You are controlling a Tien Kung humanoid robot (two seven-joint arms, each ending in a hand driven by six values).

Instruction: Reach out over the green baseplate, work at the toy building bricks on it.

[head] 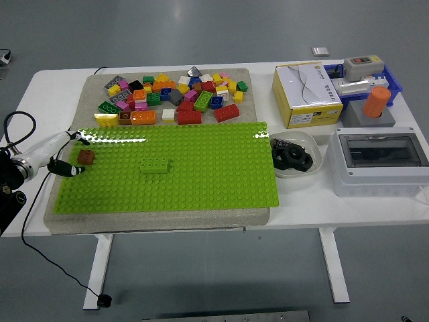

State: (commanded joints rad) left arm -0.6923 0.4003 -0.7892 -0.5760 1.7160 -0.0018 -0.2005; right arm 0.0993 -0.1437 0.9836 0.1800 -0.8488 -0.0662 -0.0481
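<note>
Baseplate (pixel 201 181): brown brick (pixel 86 157) between hand (pixel 67 153) fingers.

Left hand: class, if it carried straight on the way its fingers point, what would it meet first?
Probably the brown brick, just right of the left hand on the green baseplate; height above is unclear.

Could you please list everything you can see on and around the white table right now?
Green studded plastic baseplate: one, table centre, on a grey mat.
Brown brick: one, baseplate's left edge.
Green brick: one, mid-baseplate.
Loose mixed-colour bricks: a heap, on the mat behind the baseplate.
Yellow-and-white cardboard box: one, right rear.
White bowl: one, holding black parts, right of baseplate.
Grey plastic enclosure: one, far right.
Orange cylinder: one, on a grey block.
Blue tray: one, rear right.
Left hand: white and black, fingers around the brown brick.
</note>
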